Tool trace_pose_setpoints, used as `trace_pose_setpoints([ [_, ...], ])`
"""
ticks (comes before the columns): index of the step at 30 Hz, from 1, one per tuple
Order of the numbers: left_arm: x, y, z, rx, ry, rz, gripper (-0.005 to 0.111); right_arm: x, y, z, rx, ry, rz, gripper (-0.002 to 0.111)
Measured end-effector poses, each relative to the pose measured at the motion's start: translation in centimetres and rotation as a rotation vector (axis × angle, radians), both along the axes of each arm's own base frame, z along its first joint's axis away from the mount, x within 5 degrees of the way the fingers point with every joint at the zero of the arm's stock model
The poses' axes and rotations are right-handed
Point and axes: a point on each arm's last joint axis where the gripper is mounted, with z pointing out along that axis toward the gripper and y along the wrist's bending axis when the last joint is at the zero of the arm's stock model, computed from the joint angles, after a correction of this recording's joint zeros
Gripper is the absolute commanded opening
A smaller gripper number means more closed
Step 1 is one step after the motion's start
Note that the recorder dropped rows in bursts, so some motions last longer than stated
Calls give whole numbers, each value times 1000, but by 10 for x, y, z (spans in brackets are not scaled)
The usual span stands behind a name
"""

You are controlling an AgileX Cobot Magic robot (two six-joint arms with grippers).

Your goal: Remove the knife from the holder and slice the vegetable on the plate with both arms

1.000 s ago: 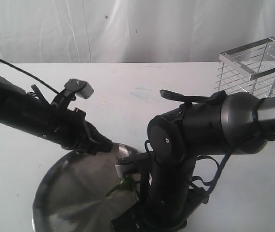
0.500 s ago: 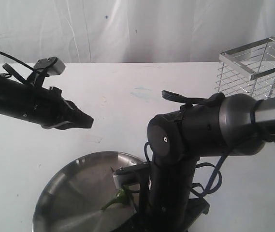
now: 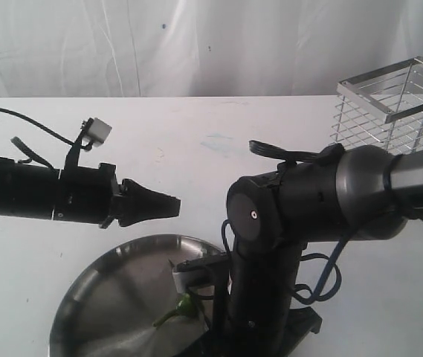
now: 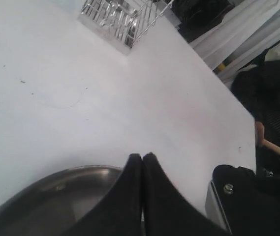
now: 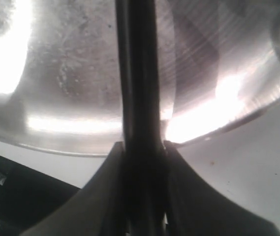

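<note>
Slicing looks the step in hand: over the plate [image 3: 107,297] the right hand [image 5: 142,147] is clamped on the knife [image 5: 139,73]; the left hand [image 3: 170,206], pressed together, hovers off the plate's far rim; the vegetable [image 3: 185,305] lies on the plate. Next, the left hand must come down to it.

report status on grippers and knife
Left gripper shut, empty, by plate rim. Right gripper shut on knife over plate. Vegetable on plate, nothing seen in the way.

The left arm [image 3: 33,195] is slim black, the right arm [image 3: 293,201] thicker with a grey link [image 3: 412,178].
</note>
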Motion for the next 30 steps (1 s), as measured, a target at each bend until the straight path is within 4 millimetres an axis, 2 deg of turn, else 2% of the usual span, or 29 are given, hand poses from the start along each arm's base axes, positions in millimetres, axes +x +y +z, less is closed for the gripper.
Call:
trace_pose_setpoints([
  [9,-9,-30,-28,55,28,-53,0,0,0,0,4,0,15,0],
  [19,-5,-28,-50,146,14,-36,0,1,1,0,23,-13,15,0],
  [23,-5,-28,-64,160,52,-41,0,1,2,-1,28,-19,14,0],
  [30,-12,-26,-71,164,67,-58,0,7,2,-2,37,-83,27,0],
])
